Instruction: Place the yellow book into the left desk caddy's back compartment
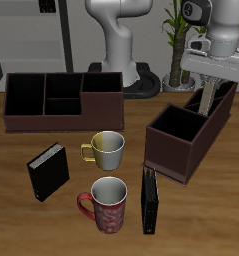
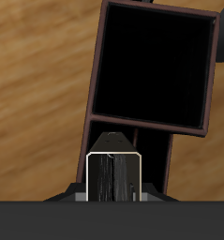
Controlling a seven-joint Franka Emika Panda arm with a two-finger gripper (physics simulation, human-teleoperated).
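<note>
My gripper (image 1: 209, 90) hangs over the far end of the left desk caddy (image 1: 187, 140), the dark brown box turned at an angle. It is shut on the yellow book (image 1: 210, 102), which hangs upright with its lower end dipping at the back compartment (image 1: 221, 103). In the wrist view the book (image 2: 113, 176) shows edge-on dark between thin pale edges, held in my gripper (image 2: 113, 197). It sits over a narrow walled section, with the caddy's large square section (image 2: 156, 66) beyond. I cannot tell whether the book touches the caddy's floor.
A second brown caddy (image 1: 61, 100) stands broadside farther back. A black book (image 1: 48, 172) and another black book (image 1: 149, 200) stand near the front edge. A grey mug with a yellow handle (image 1: 106, 150) and a red mug (image 1: 108, 203) stand between them. A plant (image 1: 179, 40) is behind.
</note>
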